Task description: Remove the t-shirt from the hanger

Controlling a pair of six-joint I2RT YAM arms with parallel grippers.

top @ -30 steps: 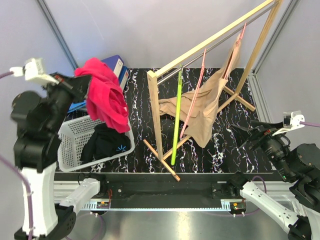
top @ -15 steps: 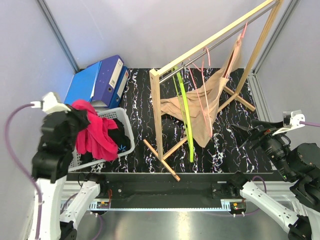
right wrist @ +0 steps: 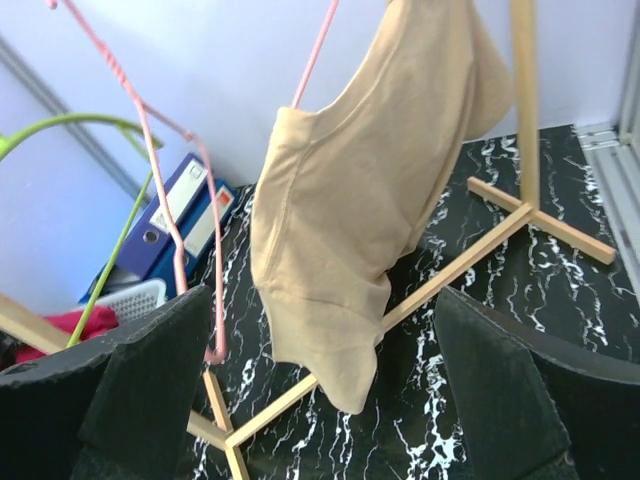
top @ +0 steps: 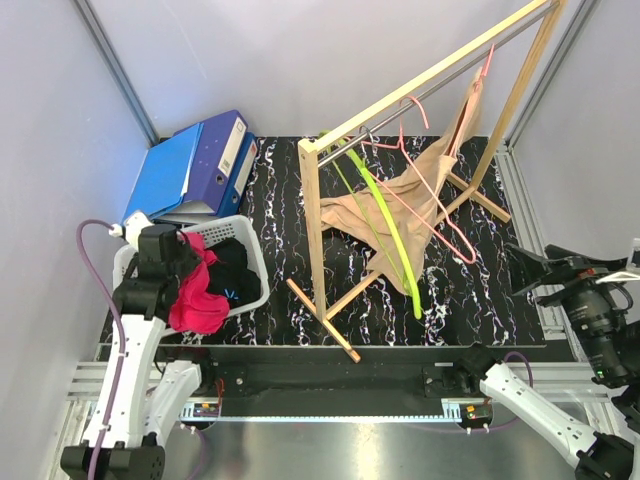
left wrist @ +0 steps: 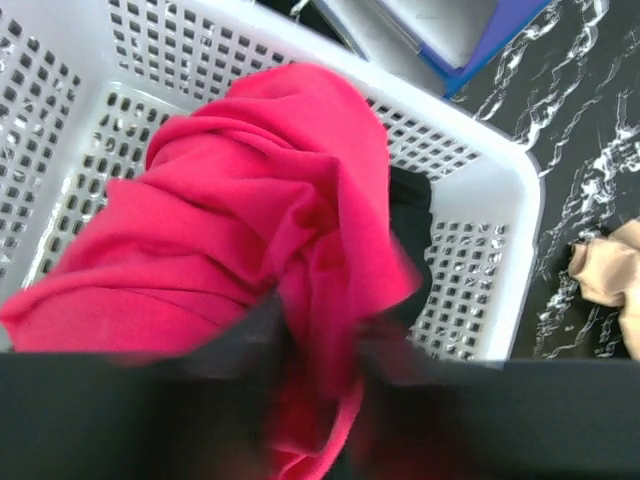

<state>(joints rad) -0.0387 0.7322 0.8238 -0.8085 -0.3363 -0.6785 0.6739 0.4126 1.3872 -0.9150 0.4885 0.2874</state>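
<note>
A red t-shirt (top: pixel 195 298) hangs bunched at my left gripper (top: pixel 188 278), low over the near edge of the white basket (top: pixel 125 262). In the left wrist view the red t-shirt (left wrist: pixel 250 230) runs between the blurred fingers (left wrist: pixel 230 350), and the blur hides whether they still pinch it. A beige t-shirt (top: pixel 410 200) hangs from a pink hanger (top: pixel 480 75) on the wooden rack's rail (top: pixel 430 80). An empty green hanger (top: pixel 385 225) and an empty pink hanger (top: pixel 455 235) swing out from the rail. My right gripper (top: pixel 530 275) is open and empty, right of the rack and facing the beige t-shirt (right wrist: pixel 380 200).
A black garment (top: pixel 235 275) lies in the basket. Blue binders (top: pixel 195 160) lie behind it at the back left. The rack's wooden feet (top: pixel 325 320) cross the black marbled mat (top: pixel 280 200). Grey walls close in on both sides.
My left arm came down from high up to the basket, carrying the red t-shirt. The empty green and pink hangers swung rightward. My right arm drew back slightly to the right.
</note>
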